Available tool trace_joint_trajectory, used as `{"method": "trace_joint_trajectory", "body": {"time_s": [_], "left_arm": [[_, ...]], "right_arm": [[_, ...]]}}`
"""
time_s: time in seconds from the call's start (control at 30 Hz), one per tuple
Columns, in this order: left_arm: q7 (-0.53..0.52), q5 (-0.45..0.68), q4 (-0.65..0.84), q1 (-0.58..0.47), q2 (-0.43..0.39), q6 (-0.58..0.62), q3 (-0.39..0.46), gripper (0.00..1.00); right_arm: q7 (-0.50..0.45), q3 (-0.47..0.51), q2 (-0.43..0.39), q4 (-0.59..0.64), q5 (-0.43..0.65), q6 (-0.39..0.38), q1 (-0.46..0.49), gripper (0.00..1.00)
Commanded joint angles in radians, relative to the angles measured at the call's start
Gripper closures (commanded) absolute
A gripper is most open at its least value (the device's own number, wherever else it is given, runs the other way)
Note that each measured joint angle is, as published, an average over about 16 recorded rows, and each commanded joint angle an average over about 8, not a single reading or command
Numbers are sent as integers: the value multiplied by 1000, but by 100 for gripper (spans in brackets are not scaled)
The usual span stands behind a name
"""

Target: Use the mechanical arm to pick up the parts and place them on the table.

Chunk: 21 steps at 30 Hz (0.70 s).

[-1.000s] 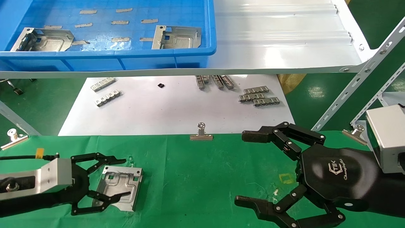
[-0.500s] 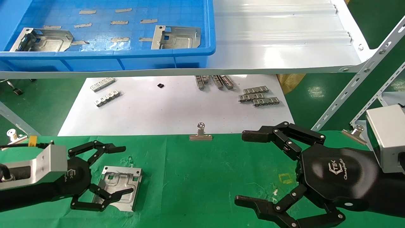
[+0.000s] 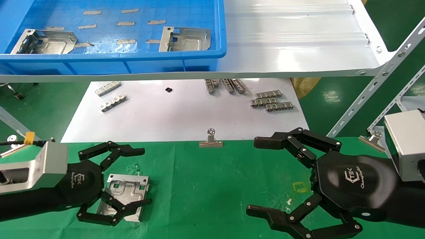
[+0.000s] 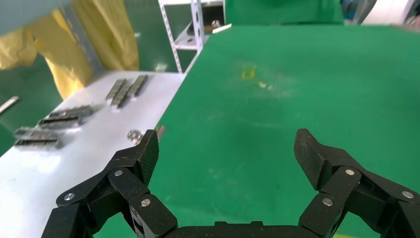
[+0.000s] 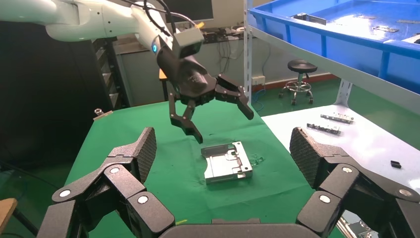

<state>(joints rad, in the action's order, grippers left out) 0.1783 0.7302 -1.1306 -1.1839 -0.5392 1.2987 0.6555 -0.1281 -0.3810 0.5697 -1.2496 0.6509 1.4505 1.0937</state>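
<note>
One silvery stamped part (image 3: 126,191) lies flat on the green table (image 3: 215,186) at the near left; it also shows in the right wrist view (image 5: 228,162). My left gripper (image 3: 144,176) is open and empty. It hovers well above the part with its fingers spread over it, and the right wrist view (image 5: 223,126) shows it clear of the plate. The left wrist view shows only green cloth between its fingers (image 4: 148,153). My right gripper (image 3: 255,176) is open and empty over the near right of the table. Two more parts (image 3: 44,41) (image 3: 186,38) lie in the blue bin (image 3: 116,63).
The bin stands on a glossy white shelf (image 3: 292,49) above the far side. Below it a white sheet (image 3: 179,116) carries small toothed strips (image 3: 272,101) (image 3: 111,94). Binder clips (image 3: 211,139) (image 3: 373,138) pin the cloth's far edge. A slanted shelf upright (image 3: 375,83) stands at the right.
My left gripper has risen off the part, shifted a little forward and spread its fingers wider. The part stays where it lay. The right arm has not moved.
</note>
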Motion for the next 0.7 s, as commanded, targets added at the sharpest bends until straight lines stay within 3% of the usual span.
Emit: {"method": "trace_joint_trajectory", "body": {"time_s": [0.03,0.7], "left_arm": [[-21,0,-9,6,-4,11,-21,0],[-225,0,-94,67,-44,121,-231,0]], "right_arm": [[0,0,0,0,0,0,0,0],[0,0,0,0,0,0,0,0]]}}
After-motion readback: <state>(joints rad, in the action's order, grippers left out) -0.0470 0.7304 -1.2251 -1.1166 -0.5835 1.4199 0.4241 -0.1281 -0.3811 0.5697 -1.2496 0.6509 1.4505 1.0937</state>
